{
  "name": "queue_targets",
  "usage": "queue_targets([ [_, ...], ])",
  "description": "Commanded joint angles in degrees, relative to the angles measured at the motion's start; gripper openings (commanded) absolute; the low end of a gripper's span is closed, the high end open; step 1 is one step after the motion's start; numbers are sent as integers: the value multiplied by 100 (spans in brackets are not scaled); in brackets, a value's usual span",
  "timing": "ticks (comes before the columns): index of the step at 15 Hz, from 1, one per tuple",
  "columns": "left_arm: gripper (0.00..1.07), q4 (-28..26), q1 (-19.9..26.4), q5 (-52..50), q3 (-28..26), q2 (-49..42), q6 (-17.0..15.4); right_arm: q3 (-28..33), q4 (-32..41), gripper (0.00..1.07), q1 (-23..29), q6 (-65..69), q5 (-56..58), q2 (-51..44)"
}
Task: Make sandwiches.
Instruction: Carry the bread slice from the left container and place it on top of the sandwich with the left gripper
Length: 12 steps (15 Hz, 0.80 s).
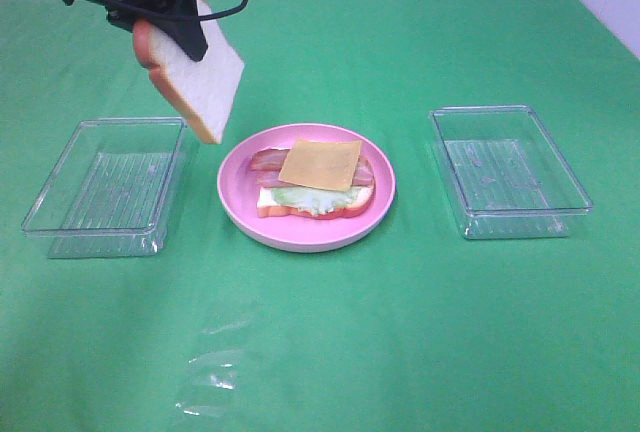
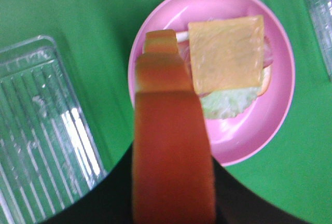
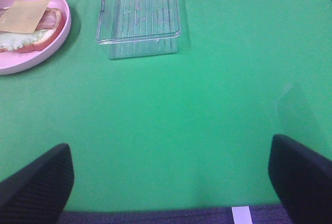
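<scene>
Now the left gripper (image 1: 190, 27) is high above the green cloth (image 1: 330, 342), at the far left of the exterior high view, and its jaws are clamped on a bread slice (image 1: 195, 77). The slice hangs tilted, its white face toward the camera and its orange-brown crust along the edge. It is in the air between the left clear tray (image 1: 105, 182) and the pink plate (image 1: 305, 232), touching neither. In the left wrist view the crust (image 2: 171, 146) fills the middle and hides the fingers, so how much of the slice they cover I cannot tell.

On the pink plate lies the open sandwich: a bottom bread slice (image 1: 270, 204), a pale green lettuce leaf (image 1: 310, 198), reddish bacon strips (image 1: 268, 159) and on top a yellow cheese square (image 1: 320, 164), a little turned.

The right gripper (image 3: 171, 182) appears only in its own wrist view. Its two dark fingers (image 3: 36, 182) stand wide apart over bare cloth and hold nothing. The right clear tray (image 1: 505, 167) stands beside the plate, apart from it.
</scene>
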Motion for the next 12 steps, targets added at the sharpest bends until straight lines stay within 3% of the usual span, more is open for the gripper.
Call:
queue_targets([
  [1, 0, -584, -6, -498, -23, 0, 80, 11, 23, 98, -6, -52, -34, -143],
  [5, 0, -1765, -6, -647, -23, 516, 768, 11, 23, 98, -6, -52, -34, -143],
  [9, 0, -3180, -6, -665, -23, 1129, 1839, 11, 23, 98, -6, -52, -34, -143],
  [10, 0, -4057, 0, -670, -23, 1415, 2401, 11, 23, 98, -6, -52, -34, -143],
  [12, 0, -4452, 0, -693, -23, 1616, 2550, 11, 23, 98, -6, -52, -34, -143],
])
